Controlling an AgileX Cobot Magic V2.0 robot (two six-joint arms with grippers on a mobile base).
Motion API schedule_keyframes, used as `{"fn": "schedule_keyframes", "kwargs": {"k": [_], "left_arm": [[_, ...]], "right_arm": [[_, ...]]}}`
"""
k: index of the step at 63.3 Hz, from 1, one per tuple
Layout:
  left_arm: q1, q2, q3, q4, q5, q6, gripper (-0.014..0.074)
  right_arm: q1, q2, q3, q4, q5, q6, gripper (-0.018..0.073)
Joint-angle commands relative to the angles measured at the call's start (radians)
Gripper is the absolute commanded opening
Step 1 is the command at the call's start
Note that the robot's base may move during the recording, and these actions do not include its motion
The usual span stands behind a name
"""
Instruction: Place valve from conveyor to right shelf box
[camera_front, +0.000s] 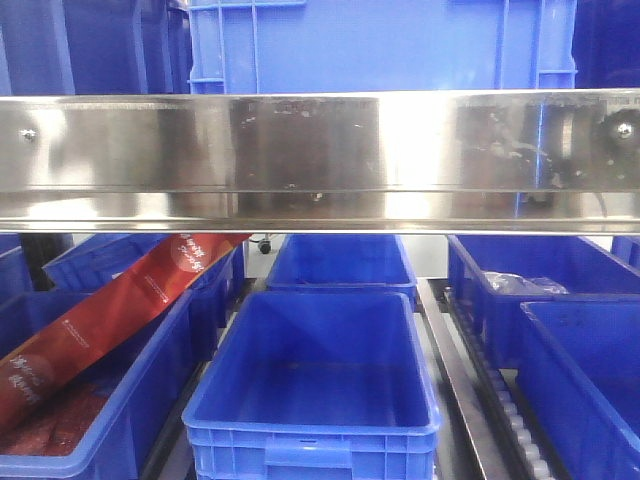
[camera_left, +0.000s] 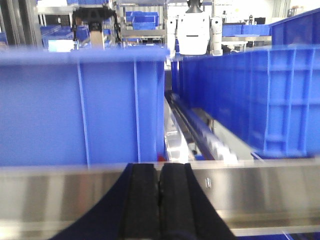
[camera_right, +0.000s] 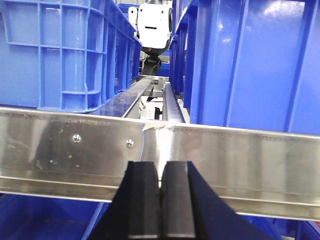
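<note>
No valve shows in any view. My left gripper (camera_left: 159, 172) is shut and empty, its black pads together in front of a steel shelf rail (camera_left: 60, 195) with blue boxes (camera_left: 80, 105) behind it. My right gripper (camera_right: 161, 170) is shut and empty, in front of another steel shelf rail (camera_right: 65, 150), with blue boxes (camera_right: 255, 60) on the shelf above it. In the front view neither gripper shows; an empty blue box (camera_front: 315, 380) sits on the lower shelf in the middle, and more blue boxes (camera_front: 585, 350) stand at the right.
A steel shelf rail (camera_front: 320, 160) crosses the front view. A red packet (camera_front: 110, 310) leans in the left blue box (camera_front: 110, 420). Roller tracks (camera_front: 510, 410) run between the boxes. Another white robot (camera_left: 194, 30) stands beyond the shelf.
</note>
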Motion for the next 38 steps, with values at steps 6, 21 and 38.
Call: {"fn": "schedule_keyframes", "kwargs": {"k": [6, 21, 38], "left_arm": [[0.004, -0.153, 0.148, -0.041, -0.069, -0.008, -0.0111], [0.049, -0.204, 0.226, -0.041, -0.047, -0.008, -0.0111], [0.053, -0.204, 0.226, -0.041, -0.057, -0.008, -0.0111]], "right_arm": [[-0.004, -0.003, 0.001, -0.008, -0.008, 0.002, -0.0163], [-0.004, -0.003, 0.001, -0.008, -0.008, 0.002, -0.0163], [-0.004, -0.003, 0.001, -0.008, -0.008, 0.002, -0.0163]]}}
